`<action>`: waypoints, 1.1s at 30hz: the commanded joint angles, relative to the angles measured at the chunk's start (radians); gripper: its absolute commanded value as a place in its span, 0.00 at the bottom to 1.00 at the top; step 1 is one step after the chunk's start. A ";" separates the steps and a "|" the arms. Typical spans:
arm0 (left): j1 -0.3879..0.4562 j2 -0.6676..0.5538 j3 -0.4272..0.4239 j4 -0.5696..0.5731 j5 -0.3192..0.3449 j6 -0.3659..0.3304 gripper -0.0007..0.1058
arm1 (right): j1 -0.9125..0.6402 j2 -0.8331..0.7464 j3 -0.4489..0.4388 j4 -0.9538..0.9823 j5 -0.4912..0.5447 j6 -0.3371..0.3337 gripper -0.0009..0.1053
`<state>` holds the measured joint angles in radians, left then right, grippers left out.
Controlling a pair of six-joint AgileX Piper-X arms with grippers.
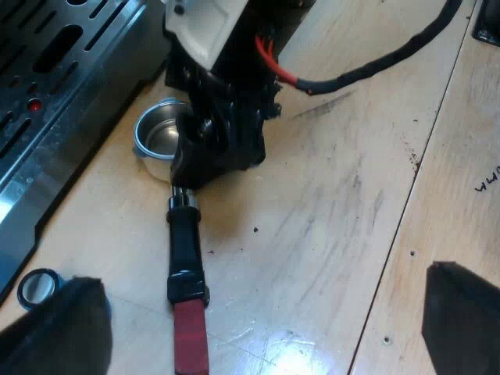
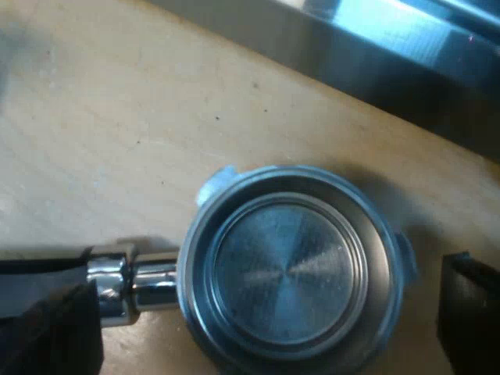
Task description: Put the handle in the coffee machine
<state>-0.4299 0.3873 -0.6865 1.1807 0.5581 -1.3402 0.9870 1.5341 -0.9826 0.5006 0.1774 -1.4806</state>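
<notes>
Wooden table: your right claw hangs spread over the holder. Square it across the handle before pinching. Left claw is spread too.

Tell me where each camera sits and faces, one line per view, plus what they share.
Left wrist view: on the left arm, facing down at the table; fingers of the left gripper spread wide; the right gripper sits over the neck of the holder.
Right wrist view: on the right arm, facing down into the holder's basket; its own fingers apart, one over the neck, one past the basket.
Shared: the holder, lying on the table beside the espresso machine.
</notes>
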 commanded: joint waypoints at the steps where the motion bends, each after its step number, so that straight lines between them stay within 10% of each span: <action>1: -0.006 -0.005 -0.003 -0.004 -0.002 -0.001 0.78 | -0.006 0.021 -0.007 -0.020 0.003 -0.027 0.83; 11: -0.006 -0.005 -0.003 -0.004 -0.002 -0.001 0.78 | -0.006 0.061 -0.007 -0.051 -0.004 -0.055 0.80; 18: -0.006 -0.005 -0.003 -0.004 -0.002 -0.001 0.78 | -0.006 0.061 -0.007 -0.051 -0.024 -0.064 0.15; 22: -0.006 -0.005 -0.003 -0.004 -0.002 -0.001 0.78 | -0.006 0.052 -0.007 -0.051 -0.057 -0.063 0.01; 33: -0.006 -0.005 0.011 -0.062 -0.002 0.018 0.78 | -0.006 -0.048 -0.007 0.047 -0.075 0.075 0.01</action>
<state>-0.4299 0.3873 -0.6818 1.1349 0.5581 -1.3306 0.9817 1.5114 -0.9835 0.5322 0.1163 -1.4237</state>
